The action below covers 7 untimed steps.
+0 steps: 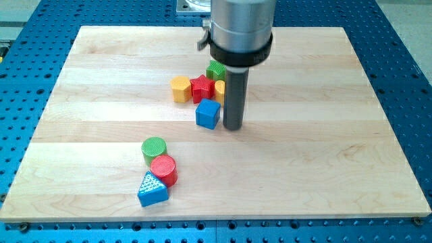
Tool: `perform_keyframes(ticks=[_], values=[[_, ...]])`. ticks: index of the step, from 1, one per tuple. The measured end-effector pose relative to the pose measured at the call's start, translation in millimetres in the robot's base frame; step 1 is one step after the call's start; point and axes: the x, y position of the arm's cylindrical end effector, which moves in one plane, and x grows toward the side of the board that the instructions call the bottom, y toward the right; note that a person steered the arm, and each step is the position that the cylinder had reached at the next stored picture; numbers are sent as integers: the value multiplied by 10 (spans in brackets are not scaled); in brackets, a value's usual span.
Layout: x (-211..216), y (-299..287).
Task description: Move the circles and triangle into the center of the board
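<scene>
The arm's grey housing ran off the view's top edge, hiding the tabletop at twelve o'clock. Behind the rod, a green block and a yellow block showed only in part, their shapes unclear.

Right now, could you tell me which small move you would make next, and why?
I would probably slide my tip toward the view's bottom left, round behind the blue triangle. The green circle, red circle and triangle sit clustered there, off centre, while my tip stands just right of the blue cube.
</scene>
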Motion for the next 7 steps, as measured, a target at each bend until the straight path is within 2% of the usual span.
perform_keyframes(ticks=[1,2,4,7], values=[[1214,-423],[1250,-580],[1242,-1282],[185,-905]])
